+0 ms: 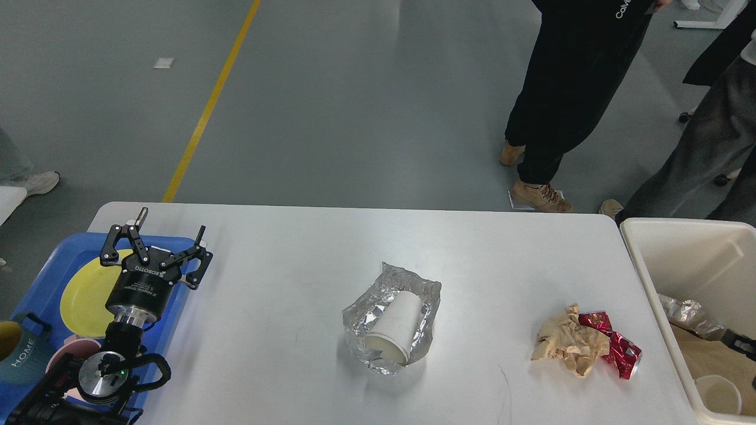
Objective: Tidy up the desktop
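The white desktop [283, 248] fills the lower half of the head view. At its middle a white paper cup [397, 327] lies on its side in crumpled silver foil [413, 283]. Toward the right, crumpled brown paper [570, 345] touches a crushed red wrapper [617, 351]. My left gripper [171, 227] stands open and empty over the right edge of the blue tray [53, 260]. Only a dark sliver of my right gripper [743, 343] shows at the right edge, over the cream bin [679, 248]; its fingers cannot be told apart.
The tray holds a yellow plate [82, 295], a teal mug [20, 354] and a pink bowl [68, 348]. In the bin lie foil [688, 313], brown paper and a small paper cup [717, 394]. Two people [567, 100] stand beyond the table's far right corner.
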You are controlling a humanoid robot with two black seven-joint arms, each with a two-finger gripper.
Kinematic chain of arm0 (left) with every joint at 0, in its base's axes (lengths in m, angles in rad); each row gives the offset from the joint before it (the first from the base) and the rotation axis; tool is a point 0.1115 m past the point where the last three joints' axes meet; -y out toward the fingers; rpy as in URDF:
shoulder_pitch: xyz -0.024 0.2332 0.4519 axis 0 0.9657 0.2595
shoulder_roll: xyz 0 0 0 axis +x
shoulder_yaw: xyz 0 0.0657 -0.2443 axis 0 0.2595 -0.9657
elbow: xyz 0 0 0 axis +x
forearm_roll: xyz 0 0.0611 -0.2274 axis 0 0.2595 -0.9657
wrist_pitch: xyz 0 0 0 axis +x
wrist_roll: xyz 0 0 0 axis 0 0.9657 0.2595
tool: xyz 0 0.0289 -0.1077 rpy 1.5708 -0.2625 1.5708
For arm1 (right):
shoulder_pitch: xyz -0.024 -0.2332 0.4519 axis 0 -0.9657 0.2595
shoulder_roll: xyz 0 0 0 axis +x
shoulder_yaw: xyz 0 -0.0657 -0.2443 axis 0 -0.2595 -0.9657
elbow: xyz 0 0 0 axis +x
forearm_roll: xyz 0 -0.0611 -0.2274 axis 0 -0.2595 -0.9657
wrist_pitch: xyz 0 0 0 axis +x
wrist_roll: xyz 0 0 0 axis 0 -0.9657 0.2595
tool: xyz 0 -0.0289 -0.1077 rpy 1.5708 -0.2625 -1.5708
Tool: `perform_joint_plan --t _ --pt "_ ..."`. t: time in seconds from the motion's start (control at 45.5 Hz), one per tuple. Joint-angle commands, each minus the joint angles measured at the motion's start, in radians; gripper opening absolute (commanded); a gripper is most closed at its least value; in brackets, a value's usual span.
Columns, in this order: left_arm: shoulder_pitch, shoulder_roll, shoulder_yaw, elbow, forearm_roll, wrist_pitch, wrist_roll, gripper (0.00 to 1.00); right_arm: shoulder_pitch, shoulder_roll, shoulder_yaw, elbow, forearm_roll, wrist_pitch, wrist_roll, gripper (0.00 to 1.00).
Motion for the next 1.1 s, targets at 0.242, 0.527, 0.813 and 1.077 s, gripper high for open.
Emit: perform_joint_plan --t 0.242,0.527,0.813,1.077 --pt "0.0 0.0 0.0 0.0 0.0 0.0 0.001 0.97 0.733 -0.221 -0.31 0.709 -0.24 0.104 -0.104 1.0" --pt "0.0 0.0 0.0 0.0 0.0 0.0 0.001 0.97 1.313 -0.043 -0.556 1.06 -0.234 0.544 -0.128 1.0" --pt "0.0 0.0 0.002 0.001 0.0 0.0 -0.001 0.96 1.79 0.058 -0.547 1.433 -0.199 0.748 -0.13 1.0" --pt "0.0 0.002 0.002 0.0 0.0 0.0 -0.001 0.97 1.982 0.199 -0.565 1.609 0.029 0.747 -0.113 0.98"
